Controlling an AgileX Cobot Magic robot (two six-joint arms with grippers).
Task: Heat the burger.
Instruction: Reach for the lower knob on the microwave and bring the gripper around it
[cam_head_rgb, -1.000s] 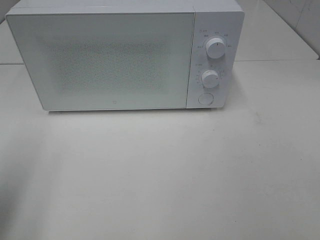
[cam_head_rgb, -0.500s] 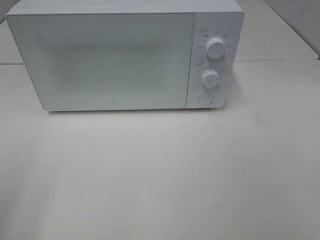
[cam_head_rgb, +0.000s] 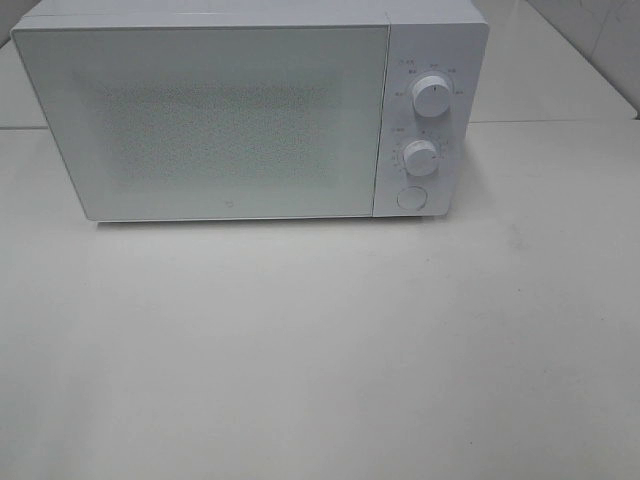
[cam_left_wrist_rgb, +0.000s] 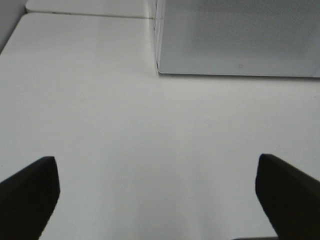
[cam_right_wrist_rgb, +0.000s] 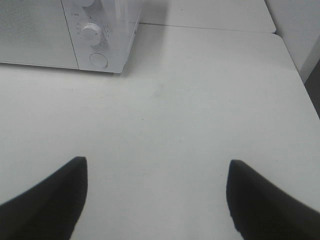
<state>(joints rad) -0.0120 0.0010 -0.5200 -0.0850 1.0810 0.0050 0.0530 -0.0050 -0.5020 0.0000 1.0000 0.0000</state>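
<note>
The burger is out of view in every frame. A white microwave (cam_head_rgb: 200, 120) stands at the back of the white table with its door shut; two knobs (cam_head_rgb: 431, 97) and a round button (cam_head_rgb: 410, 198) sit on its right panel. In the left wrist view my left gripper (cam_left_wrist_rgb: 160, 200) hangs open over bare table, facing the microwave's lower left corner (cam_left_wrist_rgb: 160, 70). My right gripper (cam_right_wrist_rgb: 155, 200) is open too, nothing between its dark fingers (cam_right_wrist_rgb: 50, 200), with the microwave's control panel (cam_right_wrist_rgb: 92, 35) ahead. Neither arm shows in the exterior high view.
The white table (cam_head_rgb: 320, 350) stretches in front of the microwave. In the right wrist view its right edge (cam_right_wrist_rgb: 300, 75) drops off beside a wall. A seam between table tops runs behind the microwave (cam_left_wrist_rgb: 85, 15).
</note>
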